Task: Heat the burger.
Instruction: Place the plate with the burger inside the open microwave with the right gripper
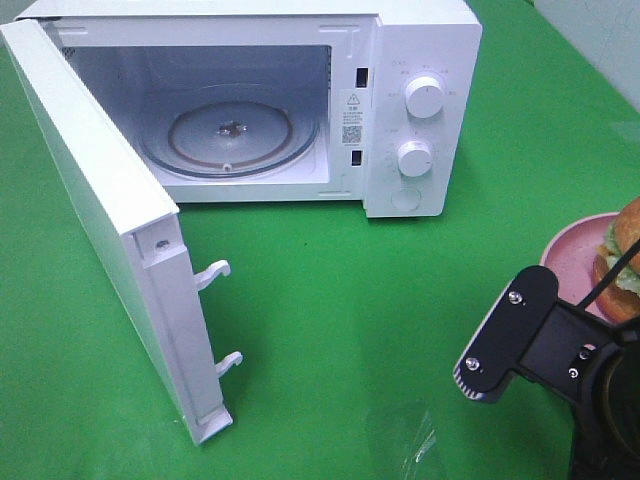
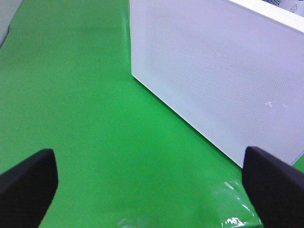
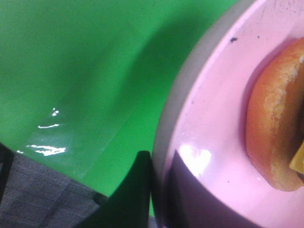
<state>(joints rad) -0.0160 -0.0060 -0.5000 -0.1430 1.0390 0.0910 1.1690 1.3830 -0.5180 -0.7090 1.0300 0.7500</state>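
Note:
The burger [image 1: 622, 250] sits on a pink plate [image 1: 572, 262] at the right edge of the green table; its golden bun [image 3: 273, 128] fills one side of the right wrist view. My right gripper [image 3: 161, 175] is shut on the plate's rim [image 3: 164, 123], one finger outside it and one on the plate's inner surface. In the high view only the right arm's black wrist [image 1: 520, 340] shows, beside the plate. My left gripper [image 2: 152, 190] is open, holds nothing, and hovers over the green cloth near the microwave door [image 2: 218, 76].
A white microwave [image 1: 420, 100] stands at the back with its door [image 1: 100, 200] swung wide open to the left and a bare glass turntable [image 1: 230, 135] inside. Green cloth [image 1: 350, 300] covers the table between microwave and plate.

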